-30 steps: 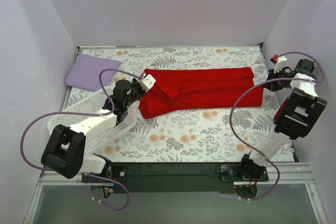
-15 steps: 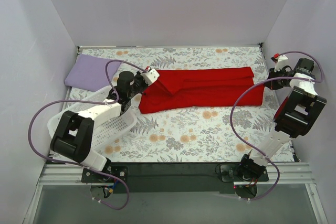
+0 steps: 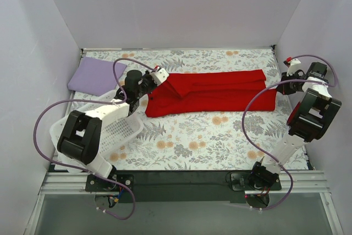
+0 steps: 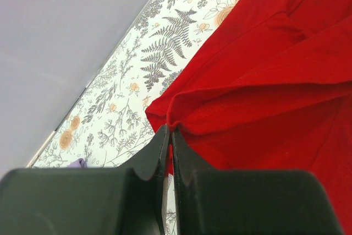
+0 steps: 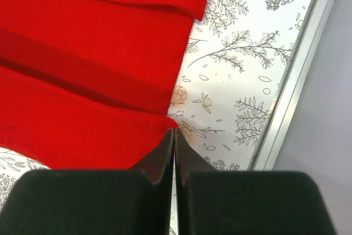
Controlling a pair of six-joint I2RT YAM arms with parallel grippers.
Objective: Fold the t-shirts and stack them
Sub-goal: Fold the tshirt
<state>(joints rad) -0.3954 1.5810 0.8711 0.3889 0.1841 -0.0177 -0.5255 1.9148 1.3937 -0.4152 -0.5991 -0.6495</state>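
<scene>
The red t-shirt [image 3: 212,92] lies in a long folded band across the far half of the counter [image 5: 286,97], on the grey-and-orange floral tablecloth [image 3: 192,141]. Its length runs left to right, with lengthwise folds stacked along it.

The left claw [image 4: 169,136] is closed tight on the shirt's left end. A bunched ridge of red cloth is pinched between its dark fingers [image 4: 148,158], and that end is lifted slightly off the tablecloth. The right claw [image 5: 174,136] is also closed tight, its tips meeting partway along the right end of the same shirt, with the red edge caught between them. That end sits close to the counter's right edge. The shirt spans the gap between the two claws.

The lavender t-shirt [image 3: 96,76] rests folded in the far left corner, well apart from the red one and touched by neither claw. A white perforated basket [image 3: 118,130] sits near the left edge, just in front of the lavender shirt, with the left arm reaching over it.
</scene>
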